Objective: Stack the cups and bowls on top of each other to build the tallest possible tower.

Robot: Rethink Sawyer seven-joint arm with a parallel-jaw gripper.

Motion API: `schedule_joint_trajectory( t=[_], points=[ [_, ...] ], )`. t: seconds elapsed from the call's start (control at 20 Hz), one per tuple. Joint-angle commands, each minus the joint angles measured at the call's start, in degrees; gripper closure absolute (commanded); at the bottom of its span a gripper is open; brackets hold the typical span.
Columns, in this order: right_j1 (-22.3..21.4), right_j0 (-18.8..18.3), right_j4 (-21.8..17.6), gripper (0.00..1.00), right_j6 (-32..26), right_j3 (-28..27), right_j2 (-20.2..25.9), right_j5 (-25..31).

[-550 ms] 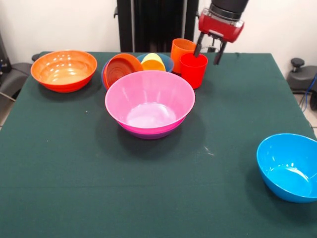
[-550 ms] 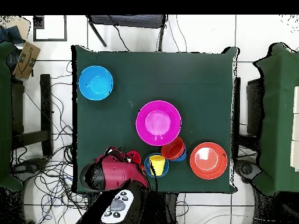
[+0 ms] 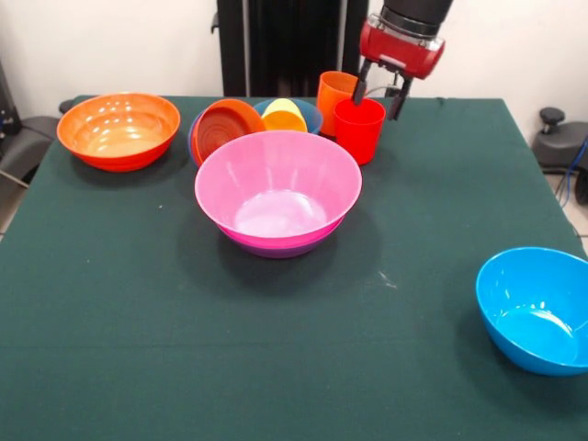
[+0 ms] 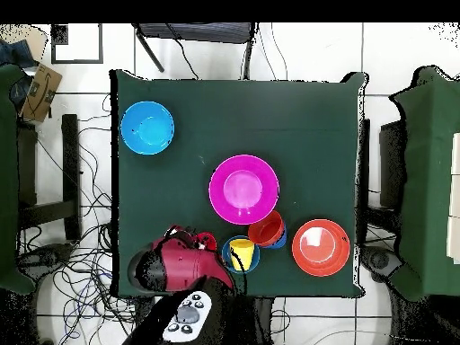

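Jaws of the gripper [image 3: 381,94] stand spread, one finger either side of the red cup's [image 3: 358,129] rim, not visibly pinching it. Little seems built: the large pink bowl [image 3: 277,188] sits nested on a purple bowl [image 3: 276,246] mid-tabletop [image 3: 138,322], and the yellow cup [image 3: 284,116] lies in a blue bowl. The orange cup [image 3: 333,90], large orange bowl [image 3: 118,130], tilted small orange bowl [image 3: 226,127] and bright blue bowl [image 3: 535,309] remain unstacked.
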Motion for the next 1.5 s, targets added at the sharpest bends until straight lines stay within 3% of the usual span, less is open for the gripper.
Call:
schedule_joint_trajectory(
  t=[0.05, 0.4, 0.7, 0.95, 1.5],
  points=[
    [3.24, -6.28, -3.00, 0.00, 4.41, 3.83, 11.11, -4.28],
    [4.92, -10.84, -5.72, 0.00, 4.38, 6.07, 15.46, -8.73],
    [5.63, -11.48, -6.61, 0.00, 5.24, 7.14, 16.52, -9.19],
    [5.27, -10.45, -5.29, 0.00, 6.01, 7.40, 16.97, -7.51],
    [3.58, -5.73, -1.17, 0.00, 7.89, 6.49, 13.13, -1.87]
  ],
)
